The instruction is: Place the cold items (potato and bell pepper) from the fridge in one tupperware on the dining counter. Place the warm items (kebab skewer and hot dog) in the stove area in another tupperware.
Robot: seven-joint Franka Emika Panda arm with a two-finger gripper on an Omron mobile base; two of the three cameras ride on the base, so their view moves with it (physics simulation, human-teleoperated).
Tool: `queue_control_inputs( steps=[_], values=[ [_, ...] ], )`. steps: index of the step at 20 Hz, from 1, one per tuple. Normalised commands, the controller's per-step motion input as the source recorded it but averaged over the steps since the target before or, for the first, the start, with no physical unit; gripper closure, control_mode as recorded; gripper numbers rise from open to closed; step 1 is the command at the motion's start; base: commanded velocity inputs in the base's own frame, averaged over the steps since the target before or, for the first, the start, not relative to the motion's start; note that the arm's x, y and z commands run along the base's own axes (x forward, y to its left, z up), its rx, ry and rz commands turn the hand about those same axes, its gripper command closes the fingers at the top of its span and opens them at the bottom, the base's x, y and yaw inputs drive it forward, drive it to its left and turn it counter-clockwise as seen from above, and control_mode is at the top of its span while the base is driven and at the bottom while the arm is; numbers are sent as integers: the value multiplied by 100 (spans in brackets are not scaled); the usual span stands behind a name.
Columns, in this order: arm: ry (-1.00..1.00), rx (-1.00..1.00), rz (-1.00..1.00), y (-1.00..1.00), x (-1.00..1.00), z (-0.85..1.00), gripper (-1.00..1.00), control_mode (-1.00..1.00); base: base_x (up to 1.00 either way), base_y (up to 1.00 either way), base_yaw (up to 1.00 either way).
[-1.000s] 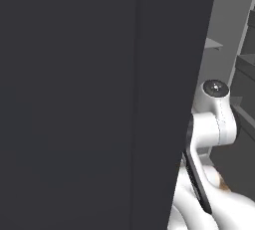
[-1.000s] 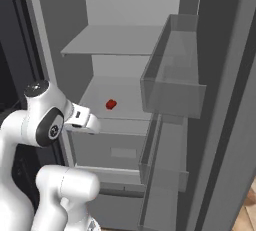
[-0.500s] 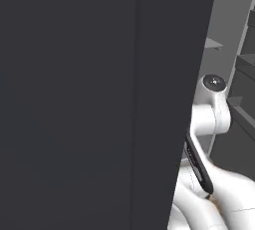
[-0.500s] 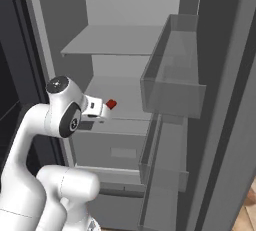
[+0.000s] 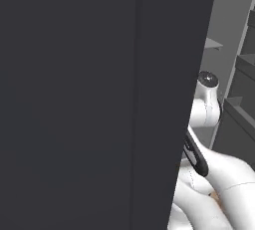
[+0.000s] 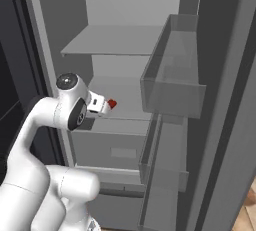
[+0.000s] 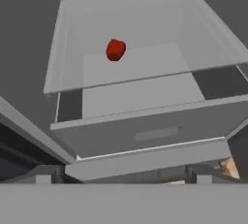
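The fridge stands open in front of me, with pale grey shelves. A small red bell pepper lies on the middle shelf; in the hand view the bell pepper sits toward the shelf's front left. My gripper hovers in front of the shelf, above its height and still well short of the pepper. In the hand view the gripper has its tips wide apart, open, with nothing between them. The potato, both tupperware, the dining counter, the kebab skewer and the hot dog are out of view.
A wide drawer sits below the pepper's shelf. The open fridge door with clear bins stands close on the right. A dark panel covers most of the left base view, with my arm beside it.
My arm has swung up and forward, carrying the hand right toward the fridge shelf but still well short of the bell pepper. The jaws stayed open.
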Motion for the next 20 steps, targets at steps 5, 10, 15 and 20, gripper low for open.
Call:
queue_control_inputs(
  steps=[5, 10, 15, 20],
  values=[
    [0, 0, 0, 33, 54, -7, -100, -100, 0, 0, 0],
    [-4, 0, 0, 18, 71, -29, -100, -100, 0, 0, 0],
    [-1, 0, 2, 0, 75, -30, -100, -100, 0, 0, 0],
    [0, 0, 0, 0, 68, -13, -100, -100, 0, 0, 0]
  ],
)
